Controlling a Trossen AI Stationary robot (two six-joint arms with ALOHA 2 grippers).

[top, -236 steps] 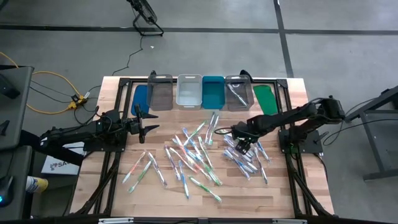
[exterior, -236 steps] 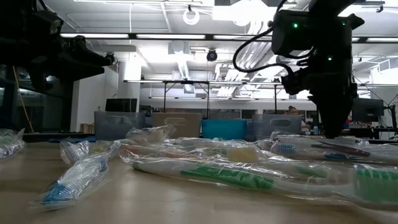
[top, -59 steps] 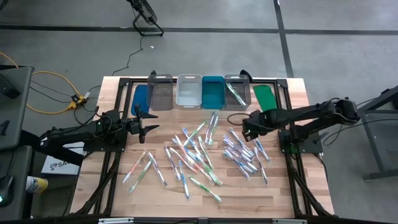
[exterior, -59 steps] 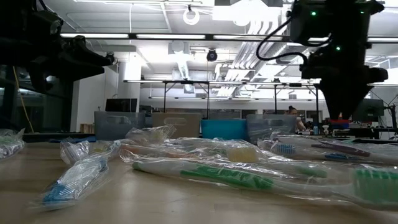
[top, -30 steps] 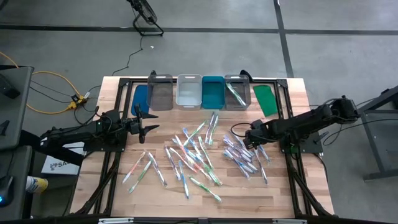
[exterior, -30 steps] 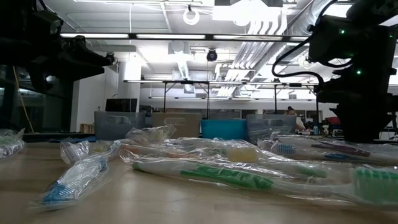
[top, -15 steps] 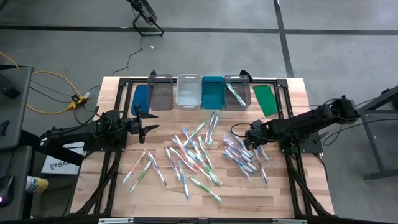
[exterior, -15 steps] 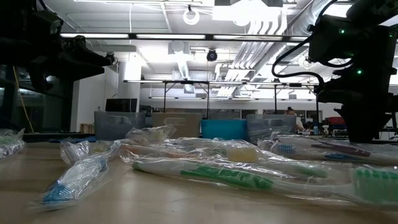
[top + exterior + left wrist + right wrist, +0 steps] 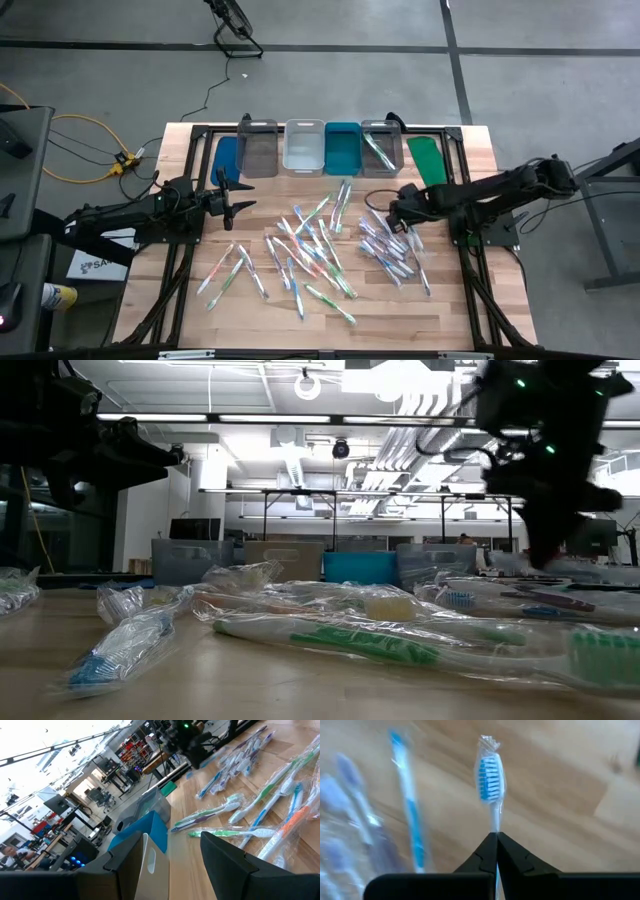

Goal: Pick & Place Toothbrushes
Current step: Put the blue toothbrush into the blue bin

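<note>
While the left gripper (image 9: 236,205) sits with fingers apart at the table's (image 9: 190,300) left side, a few dozen toothbrushes (image 9: 310,250) litter the middle, too tangled to count; four bins (image 9: 304,147) line the far edge; right gripper (image 9: 496,838) is pinched on one blue-bristled toothbrush (image 9: 490,779).

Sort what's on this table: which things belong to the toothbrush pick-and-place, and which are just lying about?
Job:
- toothbrushes scattered on the table
- blue-bristled toothbrush pinched in the shut right end effector
- bins along the far edge

Lying about:
- blue lid
- green lid
- left end effector, open, waiting
</note>
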